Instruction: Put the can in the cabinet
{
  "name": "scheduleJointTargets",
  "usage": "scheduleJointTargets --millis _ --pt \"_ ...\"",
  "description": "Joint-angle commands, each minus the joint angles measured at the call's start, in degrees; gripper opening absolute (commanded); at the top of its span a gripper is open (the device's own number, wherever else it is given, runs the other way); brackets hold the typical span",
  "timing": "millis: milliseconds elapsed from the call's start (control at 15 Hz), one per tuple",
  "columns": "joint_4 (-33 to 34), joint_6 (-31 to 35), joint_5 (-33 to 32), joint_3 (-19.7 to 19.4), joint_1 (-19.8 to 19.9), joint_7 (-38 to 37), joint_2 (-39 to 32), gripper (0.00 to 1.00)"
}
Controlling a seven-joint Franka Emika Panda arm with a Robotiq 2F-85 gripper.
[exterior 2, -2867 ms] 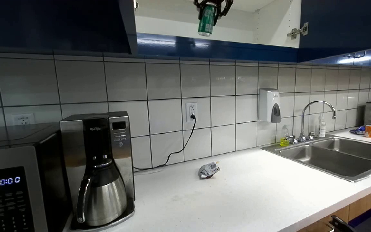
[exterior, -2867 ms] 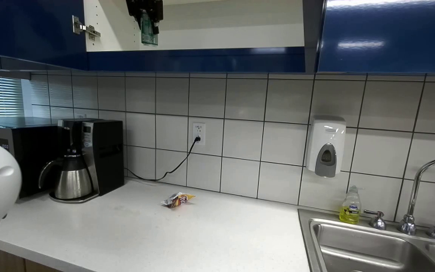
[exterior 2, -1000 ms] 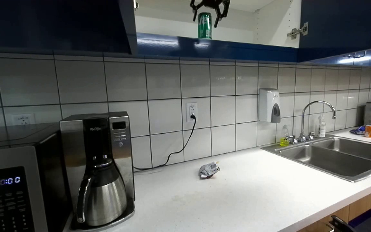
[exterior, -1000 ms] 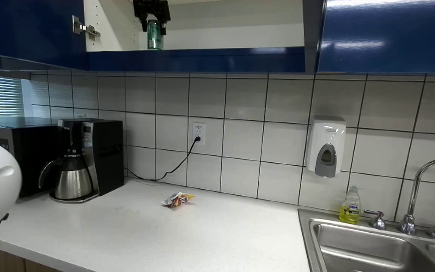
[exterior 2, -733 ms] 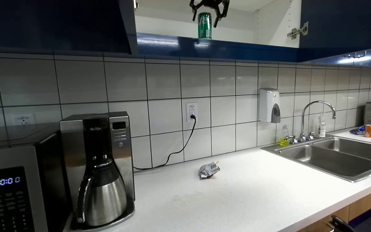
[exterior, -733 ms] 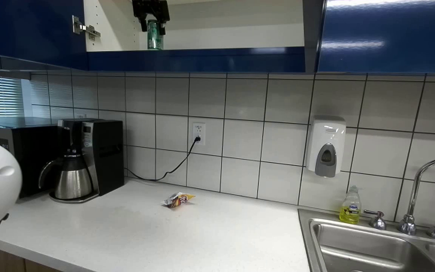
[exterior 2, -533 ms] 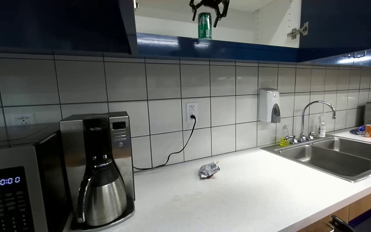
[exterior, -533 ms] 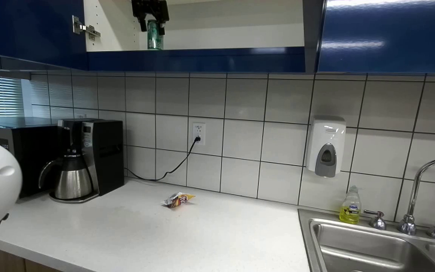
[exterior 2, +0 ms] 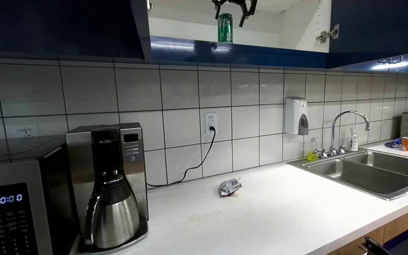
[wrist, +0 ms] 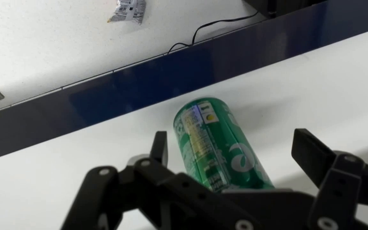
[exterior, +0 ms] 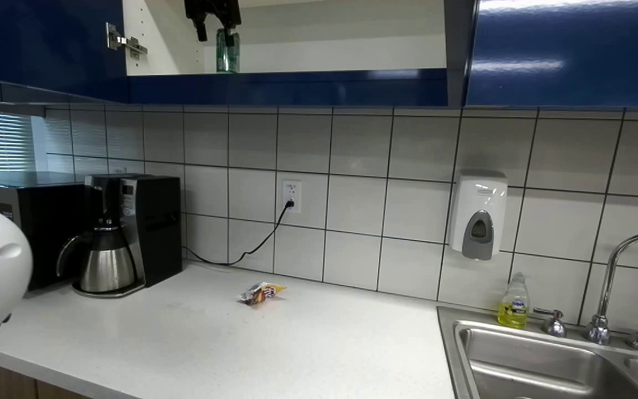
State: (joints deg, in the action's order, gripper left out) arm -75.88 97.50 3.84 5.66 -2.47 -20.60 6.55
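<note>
One green can upright in the cabinet, gripper wide apart near its top.

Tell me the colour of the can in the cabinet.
The can is green with pale lettering, shown best in the wrist view.

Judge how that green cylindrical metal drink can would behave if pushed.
The green cylindrical metal drink can would probably tip if pushed high: it stands upright, taller than wide. Its glossy side may be slippery. Toppled, its round body would likely roll.
</note>
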Motion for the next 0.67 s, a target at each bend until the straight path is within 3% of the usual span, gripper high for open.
scheduleJointTargets --millis 0,600 --pt "-7.4 -0.4 2.4 -1.3 0.3 3.1 6.4 1.0" --pt "-26.1 0.9 4.9 -3.9 0.1 10.5 19.3 1.0"
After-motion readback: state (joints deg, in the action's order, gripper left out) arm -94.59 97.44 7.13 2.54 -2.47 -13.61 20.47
